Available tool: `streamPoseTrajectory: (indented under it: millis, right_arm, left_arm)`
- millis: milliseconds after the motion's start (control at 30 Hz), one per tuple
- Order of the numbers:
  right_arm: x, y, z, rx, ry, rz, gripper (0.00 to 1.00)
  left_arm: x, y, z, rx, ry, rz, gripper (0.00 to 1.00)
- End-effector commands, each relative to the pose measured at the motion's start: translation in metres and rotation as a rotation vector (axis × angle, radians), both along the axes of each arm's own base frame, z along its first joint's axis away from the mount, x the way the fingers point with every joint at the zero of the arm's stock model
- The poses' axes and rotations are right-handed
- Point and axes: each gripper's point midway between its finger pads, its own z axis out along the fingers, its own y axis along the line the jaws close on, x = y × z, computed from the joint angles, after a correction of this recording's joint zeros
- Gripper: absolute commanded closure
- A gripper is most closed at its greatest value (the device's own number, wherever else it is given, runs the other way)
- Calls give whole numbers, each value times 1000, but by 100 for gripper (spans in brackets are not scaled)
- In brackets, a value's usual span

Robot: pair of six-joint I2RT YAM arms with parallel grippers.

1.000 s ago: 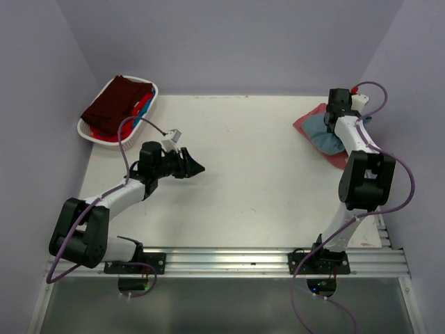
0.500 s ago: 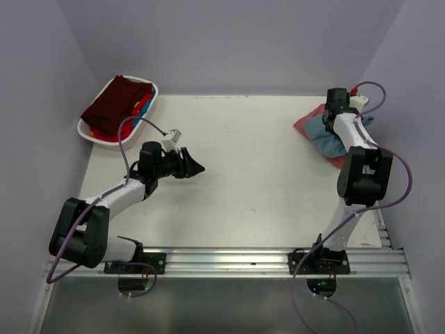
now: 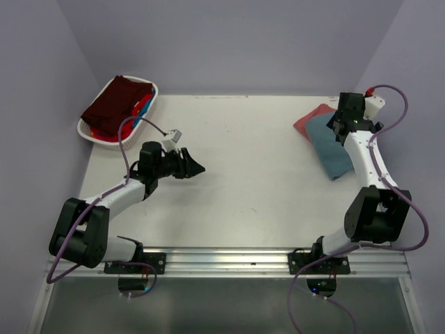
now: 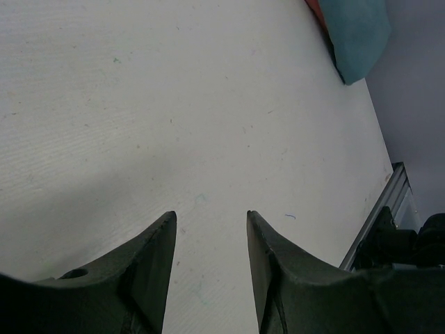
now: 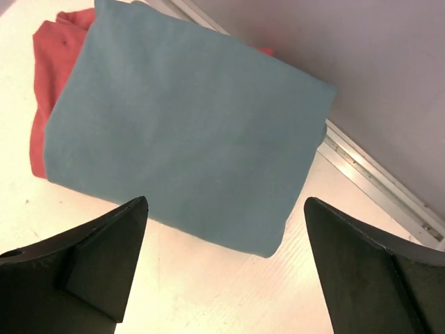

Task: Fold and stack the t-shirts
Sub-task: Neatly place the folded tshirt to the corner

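A folded slate teal-blue t-shirt [image 3: 332,149] lies flat at the table's far right, partly over a salmon-red t-shirt [image 3: 311,120]. My right gripper [image 3: 339,126] hovers well above them, jaws wide open and empty. In the right wrist view the teal shirt [image 5: 188,132] fills the space beyond the right gripper [image 5: 226,202], with the salmon-red one [image 5: 52,56] showing at its left. My left gripper [image 3: 195,167] hangs open over bare table left of centre; in its wrist view the left gripper [image 4: 211,213] holds nothing, and the teal shirt [image 4: 358,35] lies far off.
A white oval basket [image 3: 150,92] at the back left holds a dark maroon shirt [image 3: 115,104] over bright blue [image 3: 144,104] and red cloth. A small grey camera sits on the left arm's wrist. A metal rail [image 5: 375,181] borders the table beside the teal shirt.
The right gripper has opened and let go of the teal shirt, then risen above it. The teal shirt now lies flat on the salmon-red one. The left arm has stayed still.
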Motion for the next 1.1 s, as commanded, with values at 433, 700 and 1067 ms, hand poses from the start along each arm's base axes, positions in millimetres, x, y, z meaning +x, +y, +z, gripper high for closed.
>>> streamPoseTrajectory:
  millis: [433, 700, 1067]
  right_arm:
    - [62, 45, -138, 302, 51, 199, 100]
    - [76, 50, -180, 357, 132, 211, 100]
    - [162, 53, -136, 299, -98, 266, 100]
  left_arm:
    - [4, 1, 16, -7, -45, 4, 54]
    - [5, 3, 9, 6, -31, 13, 56]
    - [10, 2, 7, 6, -29, 17, 58]
